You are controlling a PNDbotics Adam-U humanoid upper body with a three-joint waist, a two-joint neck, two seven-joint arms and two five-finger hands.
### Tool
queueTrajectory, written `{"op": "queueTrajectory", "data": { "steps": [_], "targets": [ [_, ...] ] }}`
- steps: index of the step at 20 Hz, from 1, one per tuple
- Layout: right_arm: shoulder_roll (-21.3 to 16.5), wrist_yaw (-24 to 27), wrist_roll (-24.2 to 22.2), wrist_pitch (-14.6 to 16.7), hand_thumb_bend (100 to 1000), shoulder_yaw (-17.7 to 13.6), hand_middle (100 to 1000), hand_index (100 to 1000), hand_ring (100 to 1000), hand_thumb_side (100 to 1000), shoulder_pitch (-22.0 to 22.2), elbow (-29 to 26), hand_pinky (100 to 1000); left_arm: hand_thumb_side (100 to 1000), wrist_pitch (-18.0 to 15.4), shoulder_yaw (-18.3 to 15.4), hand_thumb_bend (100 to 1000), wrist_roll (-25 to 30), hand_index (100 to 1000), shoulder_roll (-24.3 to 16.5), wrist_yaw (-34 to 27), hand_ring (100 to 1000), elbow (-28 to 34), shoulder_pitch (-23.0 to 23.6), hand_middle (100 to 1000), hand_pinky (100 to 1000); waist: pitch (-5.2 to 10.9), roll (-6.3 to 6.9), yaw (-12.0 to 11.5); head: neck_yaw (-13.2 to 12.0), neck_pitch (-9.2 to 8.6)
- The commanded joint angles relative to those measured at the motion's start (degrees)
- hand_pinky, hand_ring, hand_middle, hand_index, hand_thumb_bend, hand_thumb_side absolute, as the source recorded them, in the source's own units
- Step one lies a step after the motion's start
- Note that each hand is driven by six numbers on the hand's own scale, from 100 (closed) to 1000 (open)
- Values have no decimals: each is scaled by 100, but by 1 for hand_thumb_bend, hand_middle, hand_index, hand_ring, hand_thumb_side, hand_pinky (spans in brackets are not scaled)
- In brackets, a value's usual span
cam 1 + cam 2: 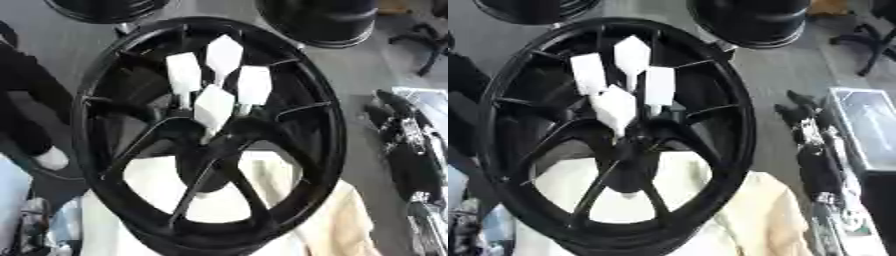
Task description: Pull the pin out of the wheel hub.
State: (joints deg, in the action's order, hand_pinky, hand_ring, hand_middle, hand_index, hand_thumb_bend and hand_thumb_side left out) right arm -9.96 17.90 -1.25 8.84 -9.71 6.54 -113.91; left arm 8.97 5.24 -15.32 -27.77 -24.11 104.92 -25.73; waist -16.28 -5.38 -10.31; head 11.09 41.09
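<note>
At the wheel hub, four white-headed pins stood unpulled, while the right hand hung aside, its grip indiscernible.

A large black wheel hub was seen lying nearly flat, face up, its spokes running from a dark centre out to a glossy rim. Four white pins, with thick, cube-like heads, were set close together in the upper middle of the hub, stems down near the centre. The robot's right hand, black and partly blurred, was seen well to the right of the hub, apart from the rim and pins.
</note>
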Motion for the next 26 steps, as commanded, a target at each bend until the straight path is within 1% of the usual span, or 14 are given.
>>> {"op": "queueTrajectory", "data": {
  "steps": [1, 8, 11, 14, 15, 17, 20, 22, 24, 26],
  "targets": [
    [-165, 25, -15, 46, 100, -50, 903, 817, 851, 564, -32, -68, 1000, 864, -13, -88, 191, -36, 797, -204, -24, 923, 125, -96, 1000, 666, 43, 52, 11, -59, -72],
    [-163, -28, -46, 40, 100, -51, 903, 817, 850, 564, -76, -68, 1000, 856, -31, -123, 182, -81, 796, -285, -17, 922, 187, -160, 1000, 665, -18, 89, -6, -139, -70],
    [-148, -75, -52, 78, 100, -53, 901, 817, 848, 561, -75, -68, 1000, 846, -4, -115, 164, -89, 793, -375, 5, 920, 226, -252, 1000, 663, -41, 91, -15, -131, -69],
    [-129, -129, -56, 96, 100, -44, 900, 816, 847, 559, -56, -68, 1000, 834, 109, -66, 136, -69, 789, -592, 77, 917, 259, -453, 1000, 662, -43, 96, -6, -101, -60],
    [-123, -152, -59, 100, 100, -39, 899, 816, 846, 558, -44, -68, 1000, 824, 173, -35, 113, -48, 786, -707, 107, 915, 270, -553, 1000, 661, -37, 99, -4, -84, -56],
    [-117, -193, -62, 113, 100, -29, 898, 815, 845, 555, -20, -68, 1000, 809, 328, 28, 100, -3, 787, -921, 158, 912, 280, -751, 1000, 661, -25, 107, -4, -55, -48],
    [-133, -251, -76, 155, 100, -12, 897, 816, 844, 551, 60, -68, 1000, 784, 752, 347, 100, 328, 800, -1589, 302, 907, 275, -1446, 1000, 667, 29, 141, -18, 0, -27],
    [-144, -293, -85, 179, 100, -2, 897, 816, 844, 550, 117, -68, 1000, 775, 1097, 644, 100, 698, 812, -1947, 452, 902, 221, -1994, 1000, 674, 68, 163, -38, 30, -9],
    [-147, -330, -89, 194, 100, 5, 897, 816, 843, 549, 163, -68, 1000, 770, 1358, 936, 100, 1133, 825, -2162, 674, 897, 137, -2504, 999, 684, 102, 180, -62, 54, 12],
    [-155, -359, -86, 202, 100, 9, 897, 816, 843, 548, 205, -68, 1000, 778, 1572, 1318, 100, 1730, 833, -2275, 973, 895, 1, -3074, 996, 693, 138, 201, -89, 73, 37]
  ]
}}
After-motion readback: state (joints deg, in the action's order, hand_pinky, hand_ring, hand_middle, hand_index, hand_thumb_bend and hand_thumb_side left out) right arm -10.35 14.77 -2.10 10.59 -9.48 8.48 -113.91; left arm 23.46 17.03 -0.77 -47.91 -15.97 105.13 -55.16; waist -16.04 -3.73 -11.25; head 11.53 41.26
